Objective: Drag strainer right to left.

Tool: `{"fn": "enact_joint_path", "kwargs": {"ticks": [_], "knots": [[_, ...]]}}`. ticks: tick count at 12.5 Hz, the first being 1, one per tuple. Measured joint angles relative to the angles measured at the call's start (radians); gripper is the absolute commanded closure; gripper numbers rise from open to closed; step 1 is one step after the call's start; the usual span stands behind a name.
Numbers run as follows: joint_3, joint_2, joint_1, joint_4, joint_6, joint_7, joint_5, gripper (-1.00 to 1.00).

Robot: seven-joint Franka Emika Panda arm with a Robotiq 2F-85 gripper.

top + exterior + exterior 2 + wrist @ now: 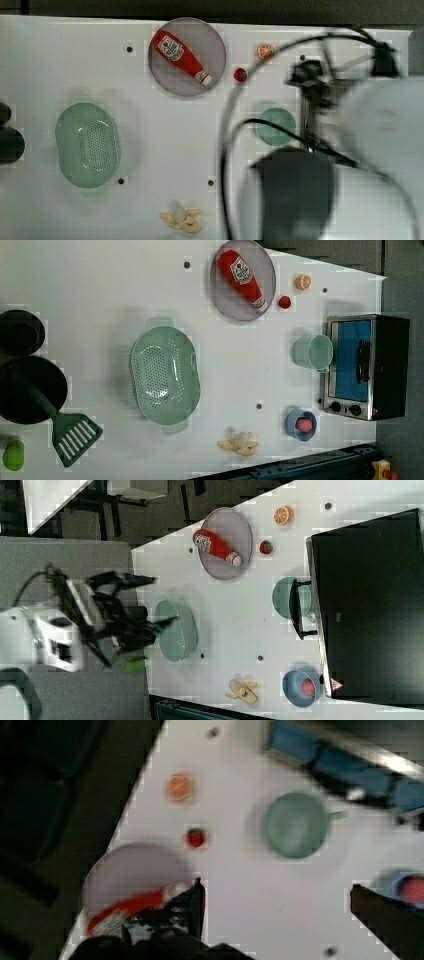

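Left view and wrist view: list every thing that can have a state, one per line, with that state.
strainer: upright, open side up, empty, nothing touching it.
green cup: upright, handle toward the toaster oven.
toaster oven: door shut.
ketchup bottle: lying flat on the grey plate, cap on.
blue bowl: upright, holding a red fruit.
banana: peeled open.
gripper: open, holding nothing.

Under the wide-spread gripper (275,892) lies bare white table (280,885). Around that patch stand the green cup (295,825), the strawberry (196,837), the grey plate (135,875) with its ketchup bottle (127,907), and a blue bowl (407,887).
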Motion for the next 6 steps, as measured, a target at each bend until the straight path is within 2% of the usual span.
{"fn": "enact_joint_path", "kwargs": {"ticks": [1,3,5,6], "knots": [[-0.018,0.002,-0.020,-0.025,0.003,-0.022,-0.046,-1.00],[-0.009,0.019,-0.039,-0.075,-0.012,-0.058,-0.031,-1.00],[0.051,0.039,-0.014,-0.094,-0.020,-0.093,-0.034,-1.00],[0.081,0.057,0.021,-0.082,-0.033,-0.103,-0.033,-1.00]]}}
